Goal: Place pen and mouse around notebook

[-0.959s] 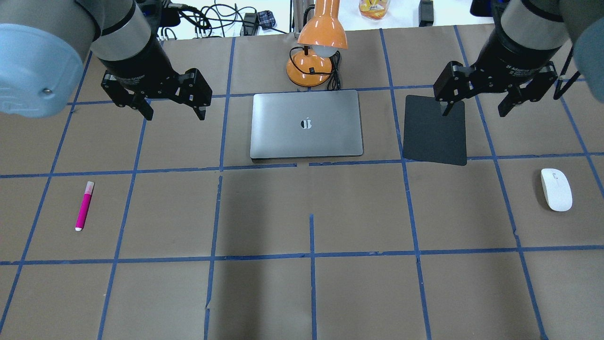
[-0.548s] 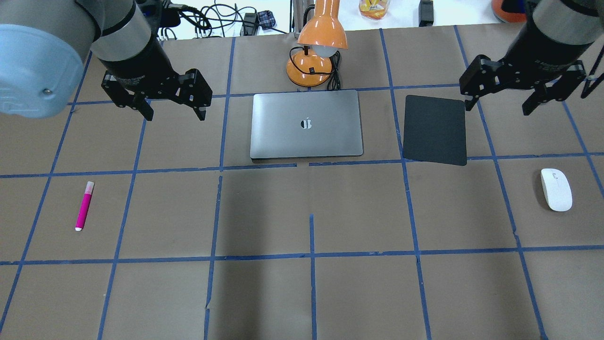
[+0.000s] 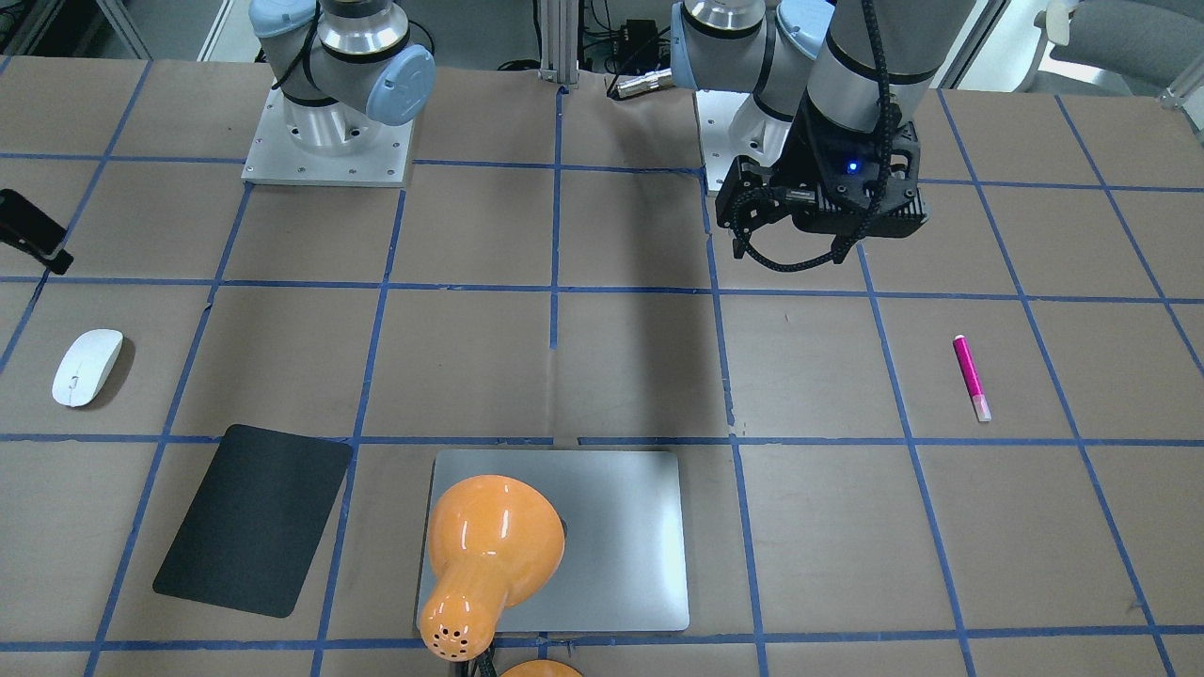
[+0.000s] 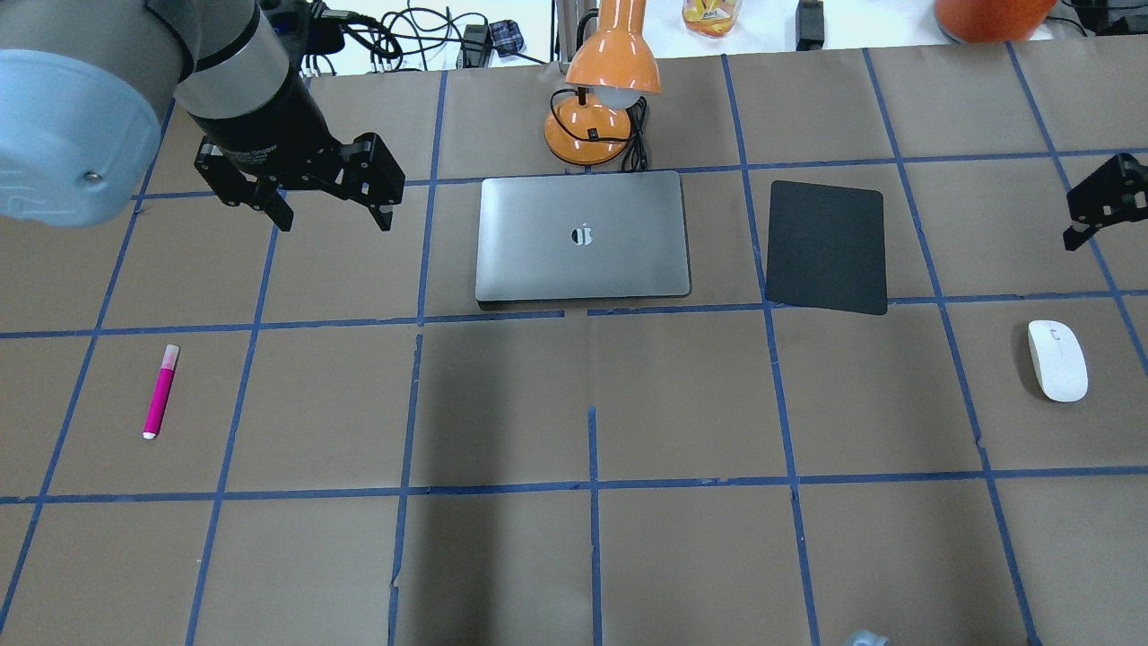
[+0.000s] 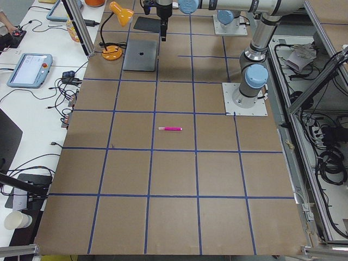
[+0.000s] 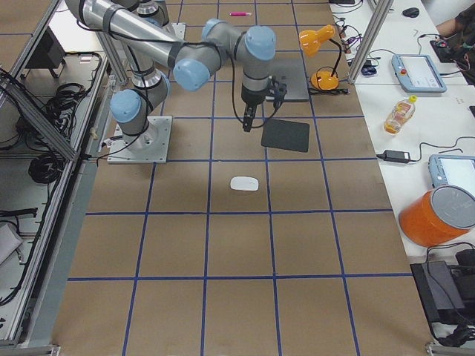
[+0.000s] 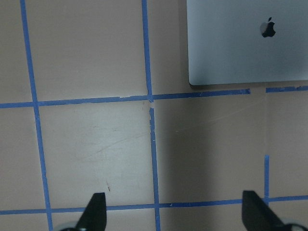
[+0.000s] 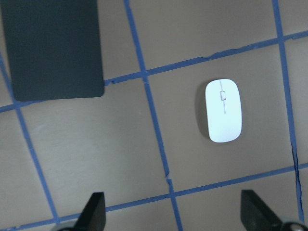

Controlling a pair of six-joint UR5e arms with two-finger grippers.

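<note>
The silver-grey notebook (image 4: pixel 583 235) lies closed at the back centre of the table. On the front left lies the magenta pen (image 4: pixel 161 391), well below my left gripper (image 4: pixel 334 220), which hangs open and empty to the left of the notebook. The white mouse (image 4: pixel 1057 360) rests at the far right. My right gripper (image 8: pixel 173 216) is open and empty above the table. In its wrist view the mouse (image 8: pixel 223 117) lies ahead, between the finger lines and to the right. In the overhead view only one of its fingers (image 4: pixel 1099 199) shows, at the right edge.
A black mat (image 4: pixel 827 247) lies just right of the notebook. An orange desk lamp (image 4: pixel 599 108) with its cable stands behind the notebook, and its head (image 3: pixel 489 555) covers part of the notebook from the front. Blue tape lines grid the brown tabletop.
My right gripper has swung right, off the black mat, and now only one finger shows at the overhead view's right edge. Left gripper, pen, mouse and notebook have not moved.
</note>
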